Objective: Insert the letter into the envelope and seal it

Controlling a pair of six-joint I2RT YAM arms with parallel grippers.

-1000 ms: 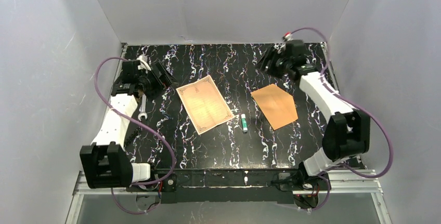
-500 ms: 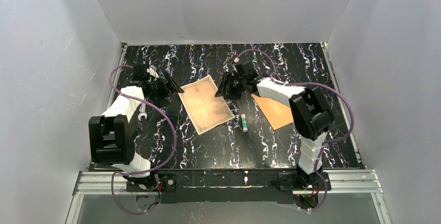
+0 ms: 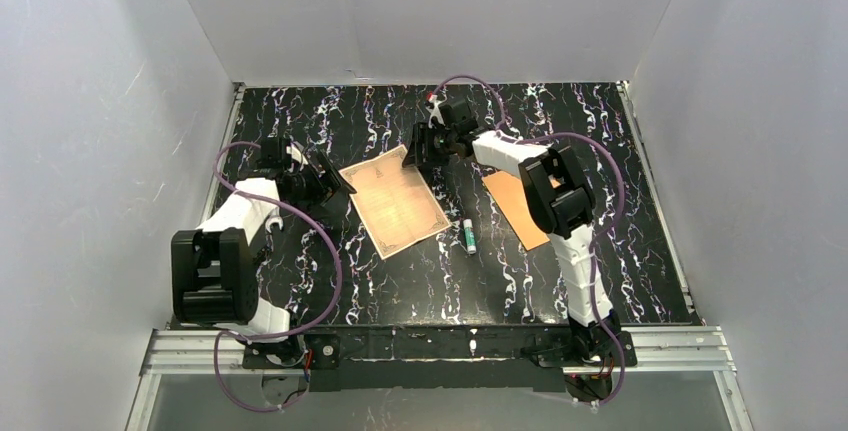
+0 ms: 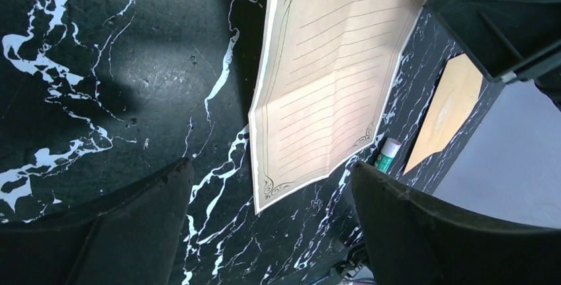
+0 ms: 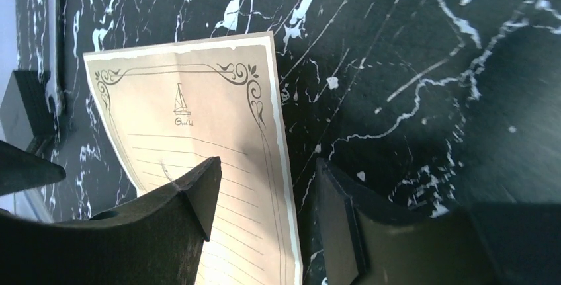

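The letter (image 3: 395, 201), cream with a dark ornate border, lies flat at mid-table. The orange envelope (image 3: 512, 203) lies to its right, partly hidden under my right arm. My left gripper (image 3: 338, 184) is open and low by the letter's left edge. In the left wrist view the letter (image 4: 331, 80) lies ahead of the open gripper (image 4: 271, 186), with nothing between the fingers. My right gripper (image 3: 420, 151) is open at the letter's far right corner. In the right wrist view its gripper (image 5: 264, 192) straddles the right edge of the letter (image 5: 192, 133).
A green-and-white glue stick (image 3: 469, 237) lies between letter and envelope; it also shows in the left wrist view (image 4: 387, 153) beside the envelope (image 4: 446, 110). White walls enclose the black marbled table (image 3: 400, 281) on three sides.
My right arm has swung inward. The right gripper came from the back right corner to the letter's far right corner. The left gripper came down by the letter's left edge.
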